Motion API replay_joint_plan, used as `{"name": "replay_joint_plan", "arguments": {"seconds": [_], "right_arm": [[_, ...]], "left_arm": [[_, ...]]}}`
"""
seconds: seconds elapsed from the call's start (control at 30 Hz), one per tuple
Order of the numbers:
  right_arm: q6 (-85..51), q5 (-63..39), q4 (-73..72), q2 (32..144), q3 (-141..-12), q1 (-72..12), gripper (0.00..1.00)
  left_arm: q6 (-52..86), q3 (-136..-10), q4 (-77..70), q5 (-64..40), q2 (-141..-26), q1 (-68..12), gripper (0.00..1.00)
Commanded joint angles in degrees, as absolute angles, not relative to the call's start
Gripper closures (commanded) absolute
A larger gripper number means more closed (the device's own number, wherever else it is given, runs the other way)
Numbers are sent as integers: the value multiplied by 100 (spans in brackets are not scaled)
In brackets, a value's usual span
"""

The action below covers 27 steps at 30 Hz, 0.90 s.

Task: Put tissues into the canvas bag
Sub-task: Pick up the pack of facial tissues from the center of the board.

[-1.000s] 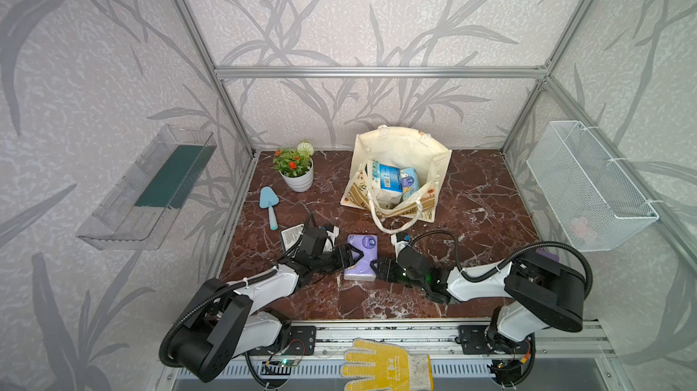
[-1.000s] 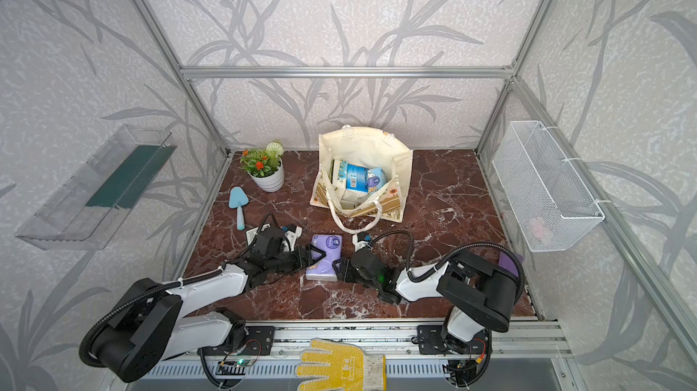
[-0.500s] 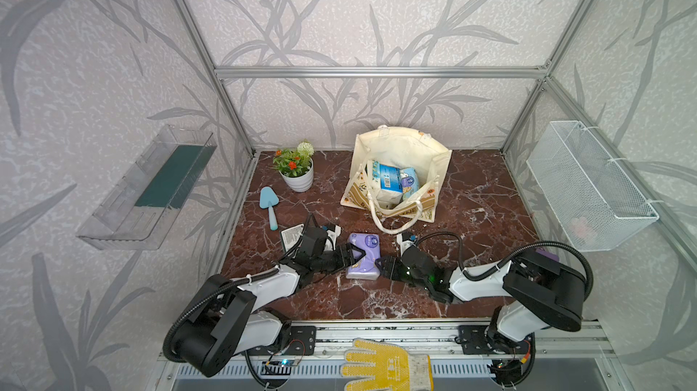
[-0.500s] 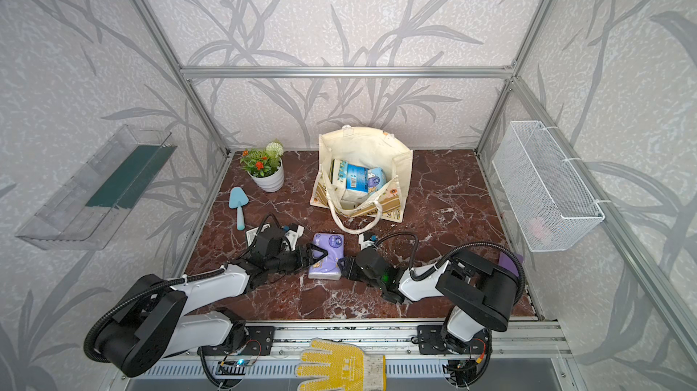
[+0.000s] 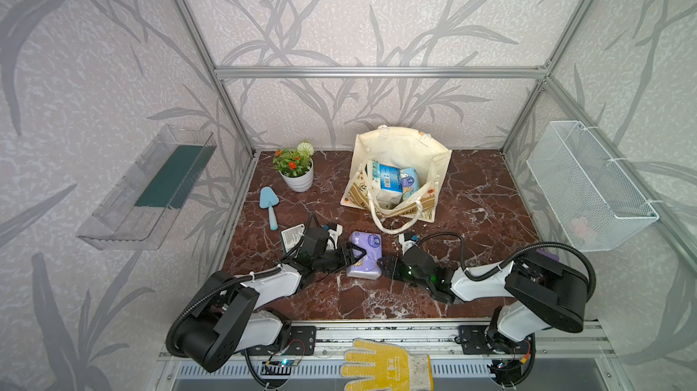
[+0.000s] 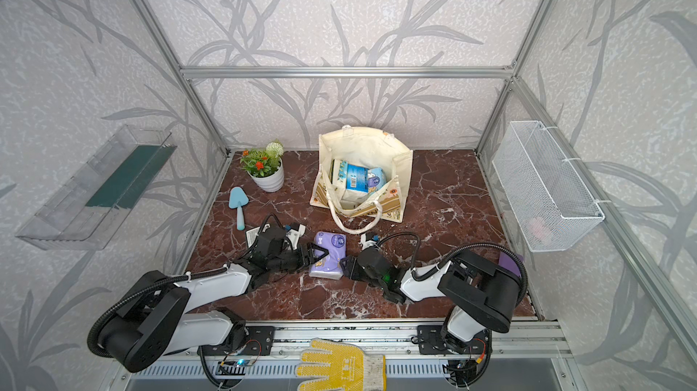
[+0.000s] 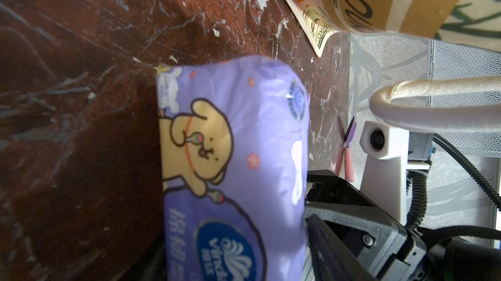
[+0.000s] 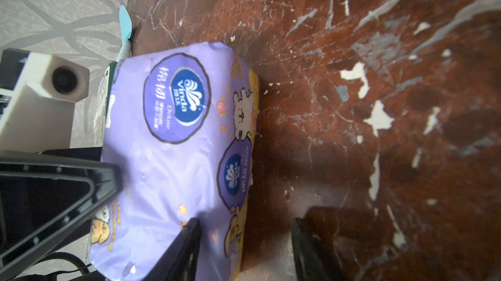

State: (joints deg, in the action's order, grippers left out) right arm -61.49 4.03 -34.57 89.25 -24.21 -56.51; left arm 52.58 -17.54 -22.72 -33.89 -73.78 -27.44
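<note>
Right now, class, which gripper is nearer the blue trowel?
Left. The left gripper is at the side of the lilac pack facing the blue trowel; the right gripper is at its opposite side, farther off.

Both arms are stretched low and forward, wrists turned inward. The left gripper (image 5: 353, 257) and right gripper (image 5: 381, 265) are pointed fingertip towards fingertip. The right's fingers (image 8: 187, 241) are held apart; the left's spread cannot be made out.

Probably a lab test cell dressed as a home: aluminium frame (image 5: 377, 72), leaf-wallpapered panels (image 5: 377, 12), marble-look surface (image 5: 482, 189), robot arms (image 5: 271, 279) bolted to a rail (image 5: 377, 327) at six o'clock, potted plant (image 5: 296, 168) at eleven o'clock.
</note>
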Motion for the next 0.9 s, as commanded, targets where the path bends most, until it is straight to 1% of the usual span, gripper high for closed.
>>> {"name": "replay_joint_plan", "arguments": {"seconds": [0.0,0.13,0.27,0.33,0.43,0.53,0.6,0.7,0.87], "right_arm": [[-6017,440,-3199,8825,-2370,-5616,45],[-5944,356,-3204,8806,-2430,-5582,43],[-5885,334,-3105,8709,-2465,-5559,41],[-5816,344,-3004,8601,-2468,-5526,37],[-5607,384,-2701,8330,-2528,-5491,26],[-5297,472,-2101,8004,-2721,-5466,16],[-5058,520,-1792,7802,-2852,-5445,12],[-4777,545,-1480,7537,-2999,-5408,8],[-4234,453,-1107,7297,-3265,-5392,7]], "left_arm": [[5380,-1989,-2384,-3437,-7233,-2819,40],[5344,-2123,-2285,-3419,-7287,-2882,46],[5388,-2199,-2298,-3406,-7392,-2911,55],[5382,-2223,-2240,-3376,-7356,-2915,59],[5335,-2265,-2025,-3303,-7240,-2910,64],[5221,-2368,-1621,-3157,-7092,-2915,66],[5180,-2389,-1451,-3047,-6979,-2902,68],[5131,-2452,-1149,-2900,-6845,-2908,68],[4919,-2767,-468,-2705,-6699,-2895,71]]}}
